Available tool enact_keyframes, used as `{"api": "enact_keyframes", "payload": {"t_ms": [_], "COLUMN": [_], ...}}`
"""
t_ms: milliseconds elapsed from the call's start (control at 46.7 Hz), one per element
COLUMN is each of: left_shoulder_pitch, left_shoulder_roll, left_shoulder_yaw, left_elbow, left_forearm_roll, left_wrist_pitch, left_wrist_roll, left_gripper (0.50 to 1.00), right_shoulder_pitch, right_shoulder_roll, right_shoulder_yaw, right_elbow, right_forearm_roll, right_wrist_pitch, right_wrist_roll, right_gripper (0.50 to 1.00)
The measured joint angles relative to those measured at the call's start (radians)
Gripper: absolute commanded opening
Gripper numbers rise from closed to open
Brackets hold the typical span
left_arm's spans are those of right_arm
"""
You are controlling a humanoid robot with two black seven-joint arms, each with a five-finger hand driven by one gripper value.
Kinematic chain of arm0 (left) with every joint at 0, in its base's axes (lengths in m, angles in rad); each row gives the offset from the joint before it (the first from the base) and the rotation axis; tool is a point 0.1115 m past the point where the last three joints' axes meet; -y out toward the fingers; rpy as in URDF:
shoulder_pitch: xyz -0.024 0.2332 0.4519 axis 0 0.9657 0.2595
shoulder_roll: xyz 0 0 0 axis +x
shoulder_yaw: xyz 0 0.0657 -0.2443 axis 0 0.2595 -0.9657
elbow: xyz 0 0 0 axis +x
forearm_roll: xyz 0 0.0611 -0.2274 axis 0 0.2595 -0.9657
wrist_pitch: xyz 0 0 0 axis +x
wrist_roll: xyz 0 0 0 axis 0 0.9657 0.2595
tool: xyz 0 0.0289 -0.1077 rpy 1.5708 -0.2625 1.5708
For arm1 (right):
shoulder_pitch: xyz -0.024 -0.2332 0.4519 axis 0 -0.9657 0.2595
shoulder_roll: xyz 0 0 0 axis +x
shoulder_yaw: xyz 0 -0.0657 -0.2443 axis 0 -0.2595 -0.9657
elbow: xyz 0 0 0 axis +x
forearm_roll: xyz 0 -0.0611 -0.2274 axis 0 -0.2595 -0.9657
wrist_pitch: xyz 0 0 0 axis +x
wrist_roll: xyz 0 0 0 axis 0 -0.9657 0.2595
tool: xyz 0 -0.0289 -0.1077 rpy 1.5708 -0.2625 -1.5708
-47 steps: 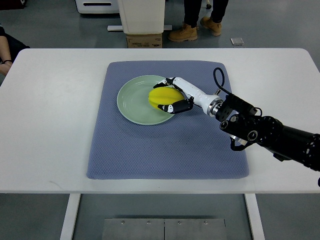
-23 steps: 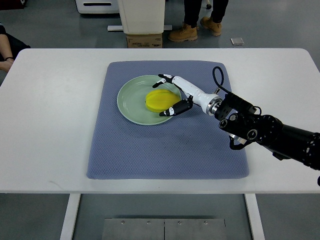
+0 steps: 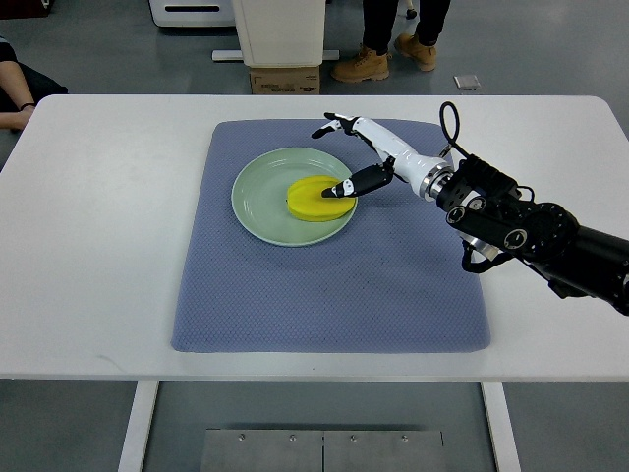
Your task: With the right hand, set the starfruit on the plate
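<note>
The desk (image 3: pixel 108 246) is plain white. On it lies a blue-grey mat (image 3: pixel 324 285) with a fine dotted weave. The plate (image 3: pixel 257 202) is pale green, unpatterned, and the starfruit (image 3: pixel 313 198) on its 3 o'clock side is bright yellow. The right hand (image 3: pixel 369 152) is white with black fingertips (image 3: pixel 334 190); the arm (image 3: pixel 541 236) behind it, toward 4 o'clock, is black. At 12 o'clock, beyond the desk, the floor (image 3: pixel 511 49) is grey, with tan boots (image 3: pixel 362 66) and a brown cardboard box (image 3: pixel 283 81).
</note>
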Motion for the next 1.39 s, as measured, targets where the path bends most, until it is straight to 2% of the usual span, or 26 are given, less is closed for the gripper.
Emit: {"api": "enact_keyframes", "payload": {"t_ms": [107,364,514,686,814,986,1221,1393], "left_shoulder_pitch": [-0.001,0.0,-0.001,0.0,-0.001,-0.001,-0.001,0.0], "left_shoulder_roll": [0.0,0.0,0.0,0.0,0.0,0.0,0.0,0.0], "left_shoulder_yaw": [0.0,0.0,0.0,0.0,0.0,0.0,0.0,0.0], "left_elbow": [0.0,0.0,0.0,0.0,0.0,0.0,0.0,0.0], "left_forearm_roll": [0.0,0.0,0.0,0.0,0.0,0.0,0.0,0.0], "left_wrist_pitch": [0.0,0.0,0.0,0.0,0.0,0.0,0.0,0.0], "left_wrist_roll": [0.0,0.0,0.0,0.001,0.0,0.0,0.0,0.0], "left_gripper": [1.0,1.0,1.0,1.0,1.0,1.0,1.0,1.0], "right_shoulder_pitch": [-0.004,-0.03,-0.092,-0.148,-0.177,-0.213,-0.23,-0.258], "right_shoulder_roll": [-0.049,-0.167,-0.208,-0.233,-0.234,-0.235,-0.235,-0.226], "right_shoulder_yaw": [0.021,0.066,0.175,0.315,0.41,0.483,0.516,0.557], "right_elbow": [0.0,-0.012,-0.011,-0.015,-0.049,-0.08,-0.115,-0.117], "right_forearm_roll": [0.043,0.133,0.147,0.149,0.16,0.298,0.445,0.463], "right_wrist_pitch": [0.027,0.03,0.035,0.083,0.089,0.118,0.154,0.197], "right_wrist_roll": [-0.001,0.005,0.041,0.058,0.039,-0.035,-0.063,-0.096], "right_gripper": [1.0,1.0,1.0,1.0,1.0,1.0,1.0,1.0]}}
